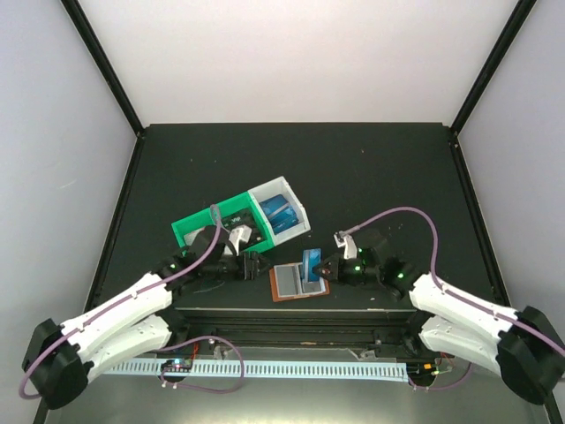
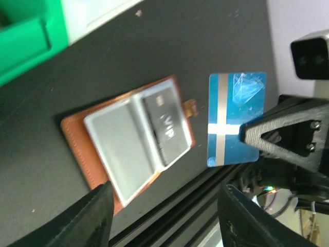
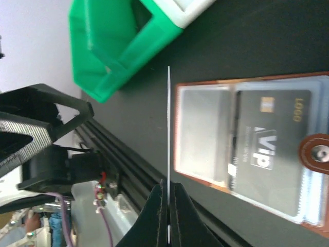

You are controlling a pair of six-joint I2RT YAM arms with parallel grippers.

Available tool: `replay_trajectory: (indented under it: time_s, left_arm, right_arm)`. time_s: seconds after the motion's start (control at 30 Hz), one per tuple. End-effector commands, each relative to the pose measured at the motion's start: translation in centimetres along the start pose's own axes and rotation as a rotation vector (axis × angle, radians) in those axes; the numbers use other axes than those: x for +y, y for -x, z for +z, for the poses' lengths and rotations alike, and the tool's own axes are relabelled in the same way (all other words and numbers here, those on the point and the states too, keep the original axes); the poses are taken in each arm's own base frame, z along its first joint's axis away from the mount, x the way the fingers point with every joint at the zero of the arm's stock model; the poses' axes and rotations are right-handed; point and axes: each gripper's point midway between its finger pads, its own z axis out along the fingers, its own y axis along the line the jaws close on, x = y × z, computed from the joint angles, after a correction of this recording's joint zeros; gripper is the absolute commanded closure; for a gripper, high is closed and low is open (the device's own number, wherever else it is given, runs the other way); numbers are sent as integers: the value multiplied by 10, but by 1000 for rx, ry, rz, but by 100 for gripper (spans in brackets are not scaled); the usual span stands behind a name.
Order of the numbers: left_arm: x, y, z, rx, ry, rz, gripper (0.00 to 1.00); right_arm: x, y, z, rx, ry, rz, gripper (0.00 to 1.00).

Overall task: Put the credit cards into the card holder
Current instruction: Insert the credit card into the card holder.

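The card holder point(image 1: 289, 285) lies open near the table's front edge, pockets up; in the left wrist view point(image 2: 76, 143) its clear pockets show. A black VIP card point(image 2: 163, 122) sits in one pocket, also seen in the right wrist view point(image 3: 267, 149). My right gripper point(image 1: 320, 268) is shut on a blue card point(image 1: 311, 263) with a white stripe, held on edge just above the holder's right side. The blue card's face shows in the left wrist view point(image 2: 234, 118) and only its thin edge in the right wrist view point(image 3: 168, 128). My left gripper point(image 1: 262, 265) is open and empty beside the holder's left side.
A green bin point(image 1: 212, 225) and a white bin point(image 1: 298, 210) holding more blue cards point(image 1: 281, 212) stand joined just behind the holder. The green bin also shows in the right wrist view point(image 3: 113, 46). The table's front rail point(image 2: 205, 195) runs close below the holder.
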Motion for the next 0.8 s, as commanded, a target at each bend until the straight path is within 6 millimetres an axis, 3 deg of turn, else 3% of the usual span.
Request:
replay_trajectory:
  time_s: [0.0, 0.23, 0.43, 0.77]
  left_arm:
    - [8, -3, 17, -34, 43, 57, 48]
    - [37, -18, 47, 11, 158, 59, 70]
    - [51, -31, 65, 56, 231, 69, 75]
    - [81, -50, 74, 84, 382, 83, 79]
  right_arm:
    - [-14, 4, 17, 7, -30, -46, 99]
    - [-35, -3, 49, 105, -70, -51, 99]
    - [-42, -9, 62, 159, -65, -36, 99]
    - [-51, -18, 68, 200, -72, 38, 99]
